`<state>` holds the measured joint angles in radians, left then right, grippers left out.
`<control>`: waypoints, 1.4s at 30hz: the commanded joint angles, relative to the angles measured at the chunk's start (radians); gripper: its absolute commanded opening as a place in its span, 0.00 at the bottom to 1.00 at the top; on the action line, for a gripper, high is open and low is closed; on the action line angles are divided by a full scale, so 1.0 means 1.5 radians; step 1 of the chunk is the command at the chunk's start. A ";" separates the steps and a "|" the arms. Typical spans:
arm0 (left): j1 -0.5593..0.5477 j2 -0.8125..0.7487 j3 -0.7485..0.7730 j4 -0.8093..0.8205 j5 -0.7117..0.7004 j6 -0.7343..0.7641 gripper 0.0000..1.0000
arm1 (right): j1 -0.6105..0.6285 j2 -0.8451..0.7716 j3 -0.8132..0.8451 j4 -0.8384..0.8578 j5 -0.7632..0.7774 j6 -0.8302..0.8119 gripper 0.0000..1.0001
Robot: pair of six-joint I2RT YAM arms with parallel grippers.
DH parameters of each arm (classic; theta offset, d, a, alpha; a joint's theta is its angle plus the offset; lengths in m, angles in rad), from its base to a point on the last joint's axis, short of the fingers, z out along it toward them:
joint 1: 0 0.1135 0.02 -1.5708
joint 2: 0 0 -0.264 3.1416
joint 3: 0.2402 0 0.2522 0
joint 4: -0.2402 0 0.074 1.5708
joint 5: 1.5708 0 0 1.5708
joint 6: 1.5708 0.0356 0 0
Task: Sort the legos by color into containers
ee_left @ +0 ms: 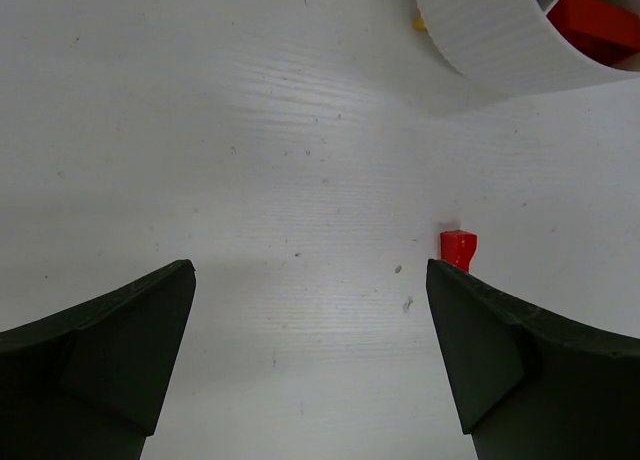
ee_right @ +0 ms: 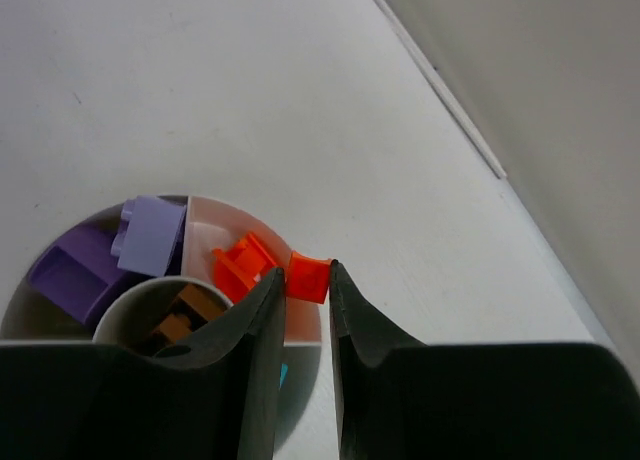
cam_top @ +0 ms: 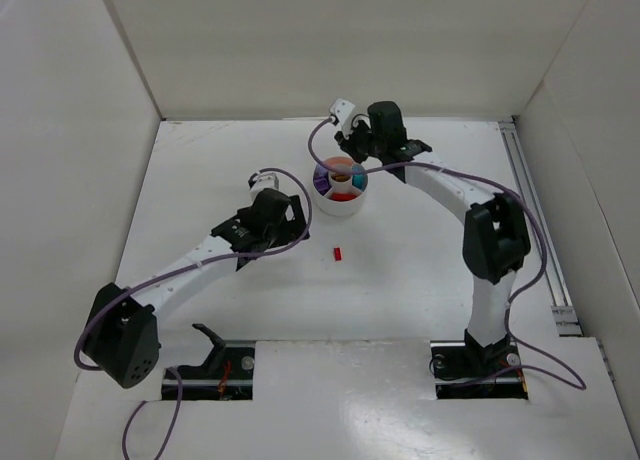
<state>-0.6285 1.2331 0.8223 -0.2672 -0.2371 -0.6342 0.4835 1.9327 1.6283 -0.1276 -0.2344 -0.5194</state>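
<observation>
The round white dish stands mid-table, its compartments holding sorted legos. My right gripper hangs over the dish's rim, shut on a small orange lego. Just below it another orange piece lies in a wedge. A lilac brick and a purple piece share one wedge, and brown bits sit in the central well. One red lego lies loose on the table. My left gripper is open low over the table, the red lego just beyond its right fingertip.
White walls enclose the table on three sides, with a rail along the right edge. A tiny yellow-orange bit shows against the dish's outer wall. A red piece lies inside the dish.
</observation>
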 commanded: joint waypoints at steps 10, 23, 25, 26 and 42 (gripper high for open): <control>0.005 0.048 0.023 0.033 0.023 0.046 1.00 | 0.003 0.096 0.107 0.024 -0.012 0.053 0.18; 0.005 0.056 0.023 0.033 0.029 0.046 1.00 | -0.003 0.083 0.073 0.024 -0.006 0.072 0.30; 0.005 0.056 0.023 0.033 0.029 0.046 1.00 | -0.003 0.076 0.067 0.024 0.000 0.072 0.35; 0.005 0.056 0.023 0.033 0.029 0.046 1.00 | -0.003 0.068 0.061 0.024 0.000 0.078 0.36; -0.073 0.056 0.047 0.026 0.015 0.034 1.00 | -0.018 -0.146 -0.078 0.044 0.062 0.078 0.48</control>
<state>-0.6903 1.3266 0.8303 -0.2375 -0.2035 -0.5777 0.4797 1.8507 1.5471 -0.1200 -0.1776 -0.4133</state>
